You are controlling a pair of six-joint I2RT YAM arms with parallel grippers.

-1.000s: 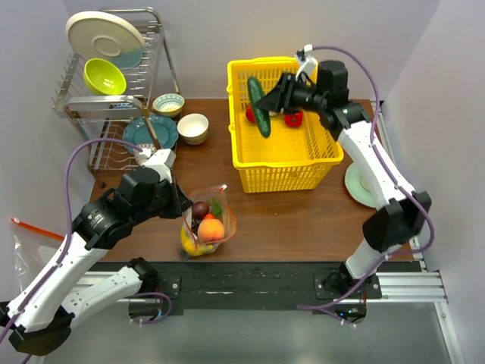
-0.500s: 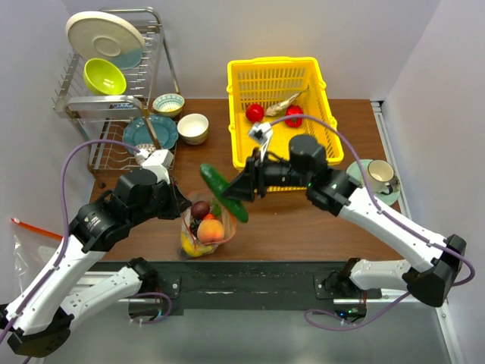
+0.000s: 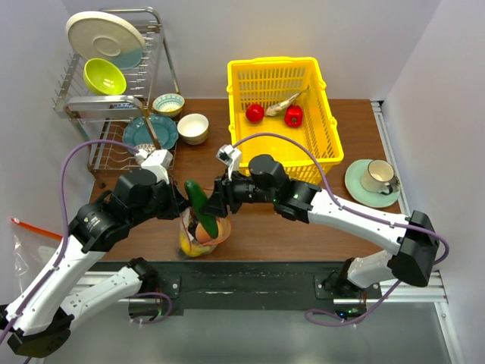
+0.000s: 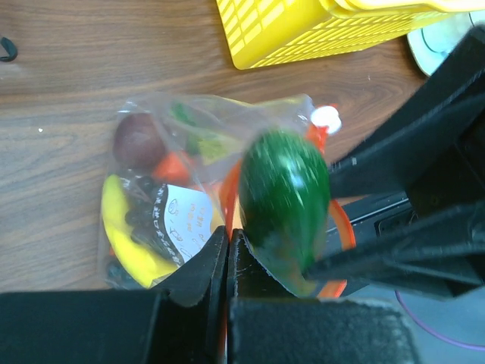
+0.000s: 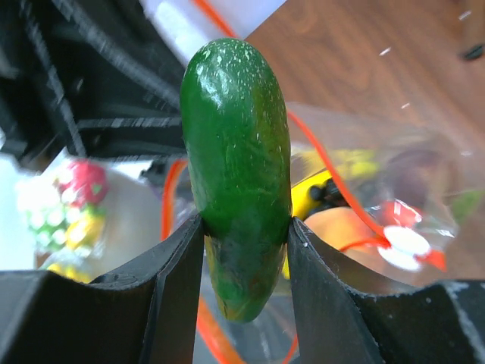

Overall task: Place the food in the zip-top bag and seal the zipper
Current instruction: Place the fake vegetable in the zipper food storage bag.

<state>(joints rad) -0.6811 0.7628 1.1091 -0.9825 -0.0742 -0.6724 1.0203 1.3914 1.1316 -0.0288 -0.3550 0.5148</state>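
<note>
Right gripper clamps the long green toy cucumber; lower it straight into the crinkly clear plastic bag just below, then let go.

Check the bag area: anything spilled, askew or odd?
Nothing spilled or damaged. The cucumber, clamped in the right gripper, stands tilted over the open mouth of the zip-top bag, whose rim the left gripper pinches.
</note>
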